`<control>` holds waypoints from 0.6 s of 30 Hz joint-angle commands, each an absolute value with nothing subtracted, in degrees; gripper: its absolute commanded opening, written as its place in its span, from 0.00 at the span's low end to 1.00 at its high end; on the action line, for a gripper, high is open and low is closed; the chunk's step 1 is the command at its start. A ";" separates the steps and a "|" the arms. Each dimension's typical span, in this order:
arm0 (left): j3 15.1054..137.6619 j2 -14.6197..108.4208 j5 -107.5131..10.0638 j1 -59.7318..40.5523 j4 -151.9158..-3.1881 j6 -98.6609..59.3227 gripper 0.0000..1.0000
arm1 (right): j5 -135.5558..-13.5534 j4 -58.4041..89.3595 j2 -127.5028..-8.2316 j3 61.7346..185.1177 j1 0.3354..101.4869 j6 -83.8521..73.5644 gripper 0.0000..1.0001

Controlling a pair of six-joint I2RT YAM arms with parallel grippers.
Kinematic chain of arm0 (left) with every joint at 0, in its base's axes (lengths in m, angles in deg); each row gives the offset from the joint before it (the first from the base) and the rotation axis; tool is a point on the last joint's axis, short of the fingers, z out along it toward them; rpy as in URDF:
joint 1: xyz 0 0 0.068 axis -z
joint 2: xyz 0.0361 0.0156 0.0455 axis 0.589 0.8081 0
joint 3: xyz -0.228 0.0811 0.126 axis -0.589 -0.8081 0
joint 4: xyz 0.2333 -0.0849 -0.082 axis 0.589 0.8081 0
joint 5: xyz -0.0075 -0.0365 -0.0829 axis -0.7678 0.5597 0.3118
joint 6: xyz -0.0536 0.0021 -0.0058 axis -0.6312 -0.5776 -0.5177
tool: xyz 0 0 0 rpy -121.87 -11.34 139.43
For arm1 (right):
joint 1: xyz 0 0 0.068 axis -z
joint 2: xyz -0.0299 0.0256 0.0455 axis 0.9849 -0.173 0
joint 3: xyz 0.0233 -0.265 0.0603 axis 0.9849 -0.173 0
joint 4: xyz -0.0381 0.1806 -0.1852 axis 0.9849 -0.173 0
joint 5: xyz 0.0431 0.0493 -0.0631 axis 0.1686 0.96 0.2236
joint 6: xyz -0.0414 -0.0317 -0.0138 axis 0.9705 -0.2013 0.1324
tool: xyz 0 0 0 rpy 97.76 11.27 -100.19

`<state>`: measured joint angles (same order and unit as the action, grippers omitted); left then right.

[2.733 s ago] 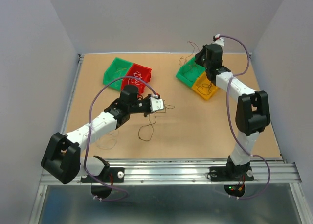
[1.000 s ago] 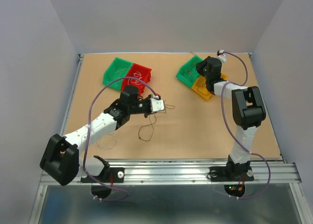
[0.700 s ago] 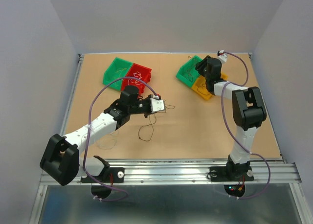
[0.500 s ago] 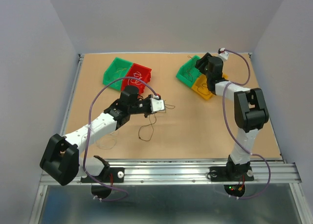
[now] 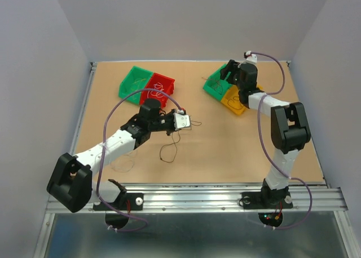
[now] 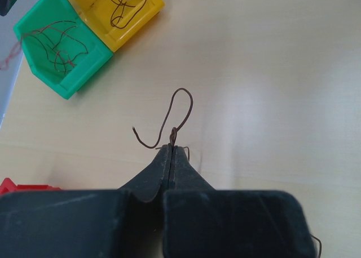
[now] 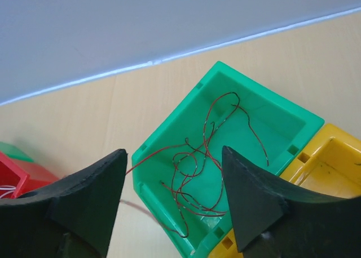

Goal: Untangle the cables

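Left wrist view: the left jaws are pressed tight together on a thin brown cable (image 6: pixel 181 100). It rises from their tips in a hook-shaped loop over the bare tabletop (image 6: pixel 271 72), and a short tail curls out to the left of the pinch. At the upper left a green bin (image 6: pixel 84 75) and a yellow bin (image 6: pixel 134 30) sit touching side by side. Reddish cables (image 6: pixel 56 47) lie in the green bin and a dark cable (image 6: pixel 124 4) lies coiled in the yellow bin.

In the right wrist view the right jaws stand wide apart, holding nothing, above the green bin. The reddish cables form a loose tangle inside it, and one strand runs over its left wall toward the tabletop. A corner of a red bin (image 7: pixel 22 176) shows at the left edge.

In the top external view the left jaws are near the middle of the tabletop and the right jaws are farther back, a little to the right. A second green bin (image 5: pixel 131 80) touches the red bin at the far left. A loose brown strand (image 5: pixel 168 151) lies on the tabletop near the left arm (image 5: pixel 115 142). A fainter strand (image 5: pixel 121 163) lies just beside that arm.
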<state>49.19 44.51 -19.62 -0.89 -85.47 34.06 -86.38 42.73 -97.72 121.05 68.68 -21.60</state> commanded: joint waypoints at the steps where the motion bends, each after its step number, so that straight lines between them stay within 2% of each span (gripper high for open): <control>1: 49.74 44.35 -19.63 -0.67 -86.61 34.36 0.00 | -83.78 46.74 -93.23 122.33 67.21 -17.32 0.76; 5: 50.53 45.85 -20.51 -0.58 -86.70 33.75 0.00 | -76.85 47.10 -93.22 123.20 66.59 -14.25 0.81; 9: 51.67 46.64 -20.69 -1.46 -86.61 31.99 0.00 | -67.19 45.96 -95.06 124.69 66.33 -9.85 0.82; 13: 52.73 45.94 -21.73 -4.96 -88.98 26.29 0.00 | -62.69 33.96 -98.75 130.75 65.63 -6.16 0.79; 16: 55.53 46.29 -23.76 -6.20 -87.59 21.63 0.00 | -67.23 30.84 -98.50 130.15 61.69 -5.36 0.79; 18: 57.12 46.64 -25.95 -6.38 -86.44 19.87 0.00 | -77.12 30.66 -96.92 128.22 58.87 -5.79 0.84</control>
<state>51.90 47.20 -22.94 -5.72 -85.40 26.11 -68.55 35.12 -98.77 127.23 64.60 -8.33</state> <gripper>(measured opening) 0.017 0.801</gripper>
